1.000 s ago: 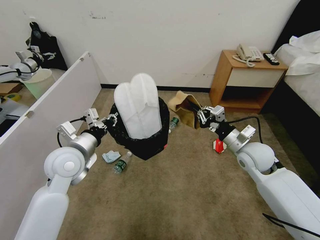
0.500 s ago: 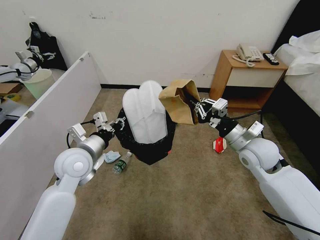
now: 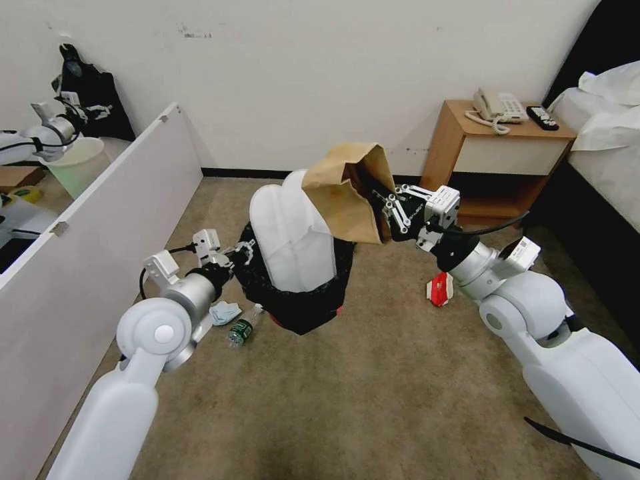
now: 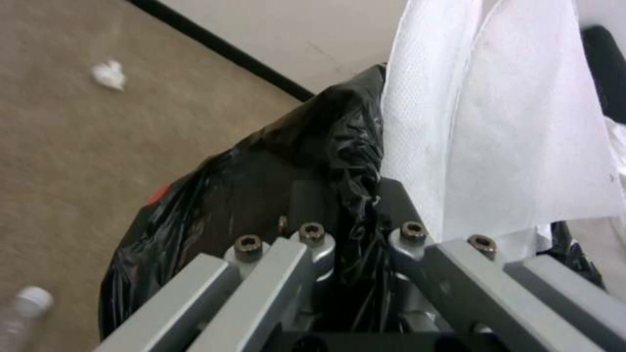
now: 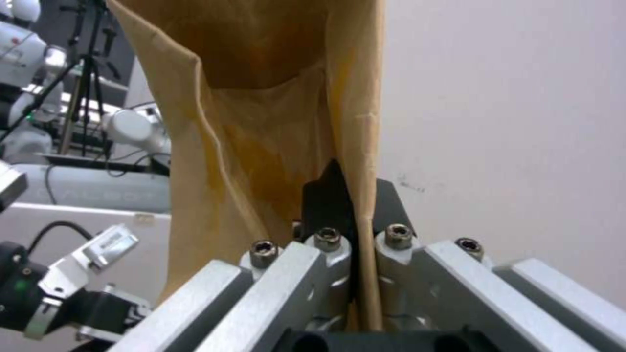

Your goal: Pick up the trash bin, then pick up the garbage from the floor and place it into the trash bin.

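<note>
Trash bin (image 3: 300, 303): round, crinkly black liner, flat white slippers (image 3: 290, 233) upright inside, left end effector (image 3: 243, 253) clamped on rim; creased brown paper bag (image 3: 343, 193) pinched in right end effector (image 3: 390, 213).

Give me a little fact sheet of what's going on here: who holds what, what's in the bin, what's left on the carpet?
Left gripper: shut on the trash bin rim, holding it off the floor
Right gripper: shut on the brown paper bag, raised beside the bin's top
In the bin: white slippers, standing upright, sticking out
On the carpet: bottle, blue mask, red-white carton, white paper wad
Stage: bag not yet in the bin
</note>
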